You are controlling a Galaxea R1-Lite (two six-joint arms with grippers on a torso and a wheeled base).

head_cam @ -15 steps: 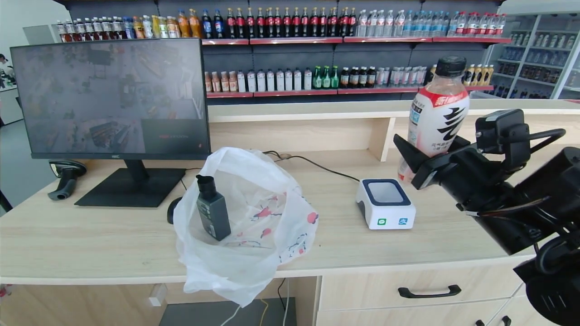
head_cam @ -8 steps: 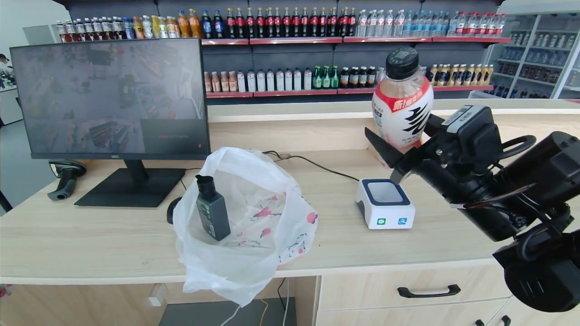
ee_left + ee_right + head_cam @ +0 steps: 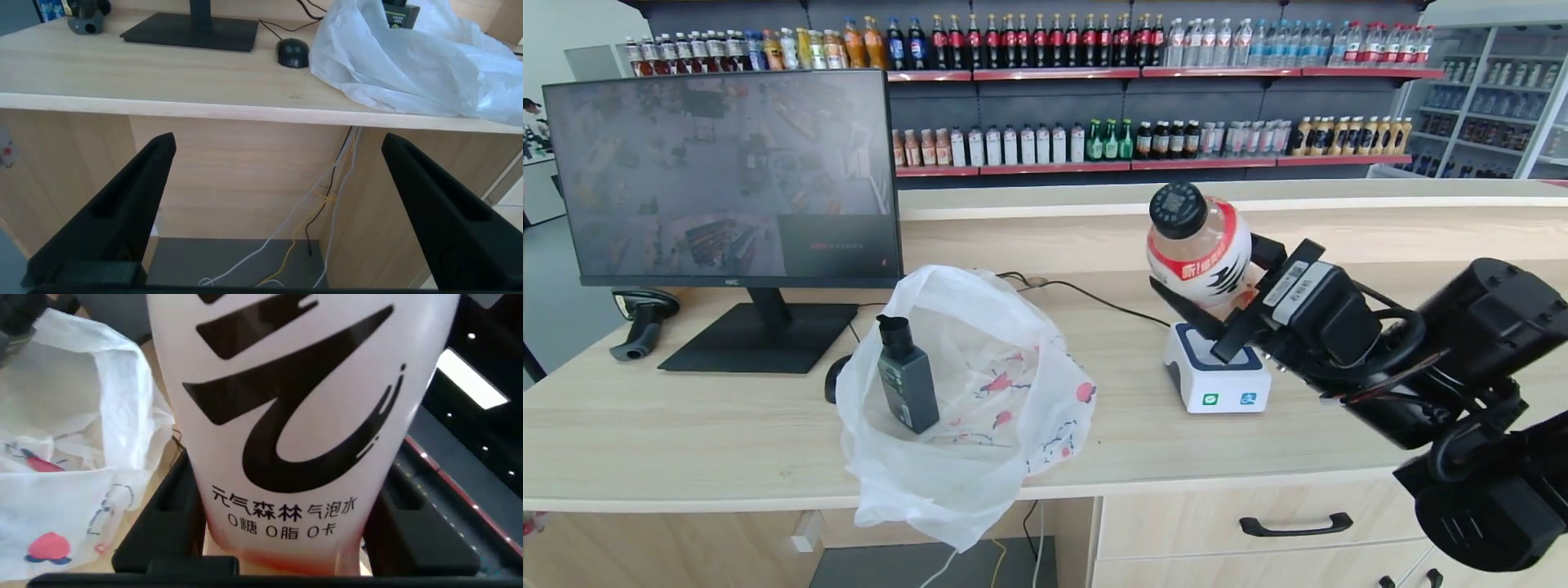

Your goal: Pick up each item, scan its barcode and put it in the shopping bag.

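- We see one drink bottle [image 3: 1199, 245] tilted just above the one scanner [image 3: 1217, 384]. Its base is hidden inside the right gripper [image 3: 1203, 265], which clamps it.
- A gripper finger covers part of the scanner's window.
- One dark bottle [image 3: 905, 376] stands in the one shopping bag [image 3: 964, 408] on the counter [image 3: 686, 441].
- The left gripper [image 3: 278, 212] is held level in front of the counter, above its top, spread wide and grasping nothing.

high head, close wrists, shared bag [image 3: 1013, 367]
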